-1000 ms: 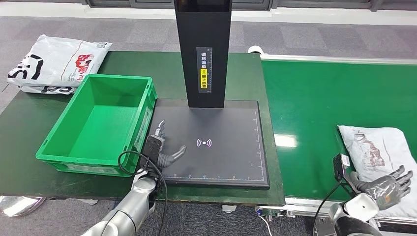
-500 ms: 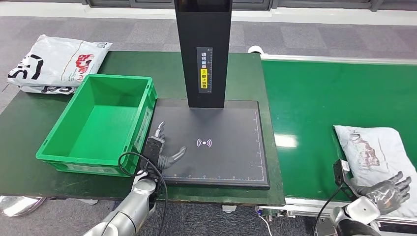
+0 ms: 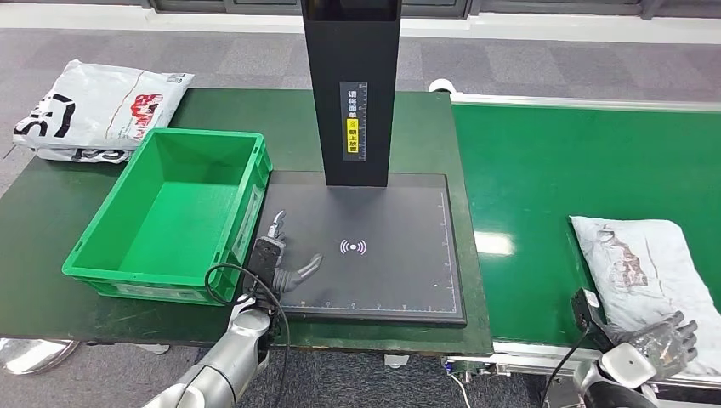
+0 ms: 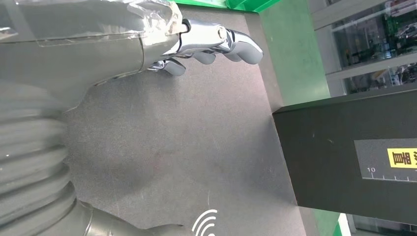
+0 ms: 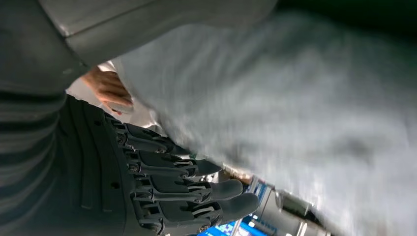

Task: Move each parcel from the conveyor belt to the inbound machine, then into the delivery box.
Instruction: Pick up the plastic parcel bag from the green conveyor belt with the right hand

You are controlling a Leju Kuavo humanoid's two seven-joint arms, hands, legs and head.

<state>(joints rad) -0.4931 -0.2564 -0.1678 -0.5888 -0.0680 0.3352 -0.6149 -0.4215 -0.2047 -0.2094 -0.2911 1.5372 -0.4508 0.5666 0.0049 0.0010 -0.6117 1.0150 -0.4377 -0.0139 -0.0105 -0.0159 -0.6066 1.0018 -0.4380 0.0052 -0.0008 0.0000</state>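
On the bright green conveyor belt (image 3: 544, 170), near its front edge, lies a soft white plastic parcel bag (image 3: 638, 255). It has not been picked up yet. The right hand (image 3: 663, 344) sits at the near end of the bag with its fingers (image 5: 196, 189) spread apart, holding nothing. I cannot tell if it touches the bag.

The flat black pad of the inbound machine (image 3: 374, 255) has no parcel on it. The left hand (image 3: 285, 263) waits there, fingers apart, near the pad's left edge. The deep green plastic delivery box (image 3: 170, 212) just beside the pad has nothing in it. So I think every step is still to do for this bag.

Another white bag with red print (image 3: 93, 110) lies on the dark table (image 3: 34, 238) behind the box.

To reach the pad, the bag must cross the belt's side edge. The tall black post (image 3: 353, 93) stands at the back, so the front of the pad looks open.
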